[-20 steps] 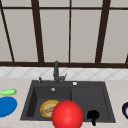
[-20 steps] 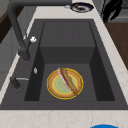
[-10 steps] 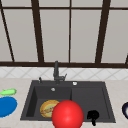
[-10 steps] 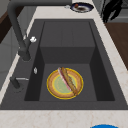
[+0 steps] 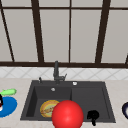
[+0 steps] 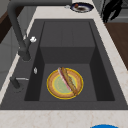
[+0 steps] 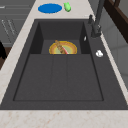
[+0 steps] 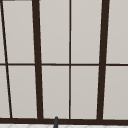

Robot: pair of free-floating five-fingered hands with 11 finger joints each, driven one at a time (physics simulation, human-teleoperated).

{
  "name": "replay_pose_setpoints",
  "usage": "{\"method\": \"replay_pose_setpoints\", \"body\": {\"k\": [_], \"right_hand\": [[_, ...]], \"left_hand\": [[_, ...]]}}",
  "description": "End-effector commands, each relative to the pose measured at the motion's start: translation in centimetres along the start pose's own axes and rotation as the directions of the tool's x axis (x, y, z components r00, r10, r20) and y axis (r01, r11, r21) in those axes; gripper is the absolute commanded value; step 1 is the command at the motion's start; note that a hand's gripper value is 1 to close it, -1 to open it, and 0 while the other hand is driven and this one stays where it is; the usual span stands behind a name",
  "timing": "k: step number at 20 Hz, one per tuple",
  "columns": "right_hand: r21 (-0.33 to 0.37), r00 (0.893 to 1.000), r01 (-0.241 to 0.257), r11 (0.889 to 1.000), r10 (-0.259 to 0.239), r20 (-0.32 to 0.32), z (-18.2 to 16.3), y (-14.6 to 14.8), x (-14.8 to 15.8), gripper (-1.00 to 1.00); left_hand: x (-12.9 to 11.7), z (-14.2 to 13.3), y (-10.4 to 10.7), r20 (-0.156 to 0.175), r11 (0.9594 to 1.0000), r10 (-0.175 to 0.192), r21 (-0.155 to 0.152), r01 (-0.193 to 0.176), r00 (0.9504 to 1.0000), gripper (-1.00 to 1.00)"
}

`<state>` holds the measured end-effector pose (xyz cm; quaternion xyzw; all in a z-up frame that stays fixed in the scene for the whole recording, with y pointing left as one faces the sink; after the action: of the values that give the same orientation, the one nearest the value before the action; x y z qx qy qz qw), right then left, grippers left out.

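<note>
**A:** Right hand [image 5: 93, 116]?

**B:** Front view: hanging in the air at the front rim of the sink [image 5: 70, 83], toward the sink's front right corner. Left side view: the same hand [image 6: 111, 8] is off the counter's front edge at the far end. Its fingers dangle loose and spread, and it is grasping nothing.

**A:** Nearest thing?

**B:** A red ball [image 5: 67, 115], just to the hand's left and apart from it. It sits low against the middle of the sink's front rim and covers part of the yellow plate [image 5: 46, 107].

**A:** What's on that plate?

**B:** A hot dog [image 6: 68, 81] lying slantwise across it. The plate lies flat on the floor of the deep left basin. The right half of the sink is a shallow ribbed shelf.

**A:** Other hand?

**B:** Left hand [image 5: 0, 102] is at the counter's left end, over the blue plate [image 5: 8, 106]. It is cut off by the frame, so I cannot tell how its fingers stand.

**A:** Further out?

**B:**
- A green item [image 5: 8, 92] lies just behind the blue plate.
- A dark plate [image 6: 87, 8] with food on it sits on the counter at the right end.
- The faucet [image 5: 56, 72] stands at the sink's back rim.
- A window [image 8: 53, 32] with dark bars is behind it.
</note>
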<state>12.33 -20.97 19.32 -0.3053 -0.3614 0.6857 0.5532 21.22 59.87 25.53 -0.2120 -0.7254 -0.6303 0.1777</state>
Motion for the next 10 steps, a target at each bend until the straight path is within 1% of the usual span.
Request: {"method": "replay_pose_setpoints", "body": {"k": [1, 3, 7, 10], "right_hand": [[0.0, 1.0, 0.0, 1.0, 0.0, 0.0, 0.0, 0.0, 0.0, 0.0], [0.0, 1.0, 0.0, 1.0, 0.0, 0.0, 0.0, 0.0, 0.0, 0.0], [0.0, 1.0, 0.0, 1.0, 0.0, 0.0, 0.0, 0.0, 0.0, 0.0], [0.0, 1.0, 0.0, 1.0, 0.0, 0.0, 0.0, 0.0, 0.0, 0.0]], "left_hand": [[-0.3, -0.8, 0.2, -0.027, 0.9999, -0.004, 0.011, 0.004, 0.9996, 1.0], [-0.7, -1.9, 0.3, -0.044, 1.0, -0.005, 0.003, 0.005, 0.999, 1.0], [-1.5, -3.5, 0.5, -0.036, 1.0, 0.004, -0.005, -0.004, 0.9994, 1.0], [-2.2, -5.2, 0.8, -0.027, 0.9999, 0.0, -0.015, -0.001, 0.9996, 1.0]]}}
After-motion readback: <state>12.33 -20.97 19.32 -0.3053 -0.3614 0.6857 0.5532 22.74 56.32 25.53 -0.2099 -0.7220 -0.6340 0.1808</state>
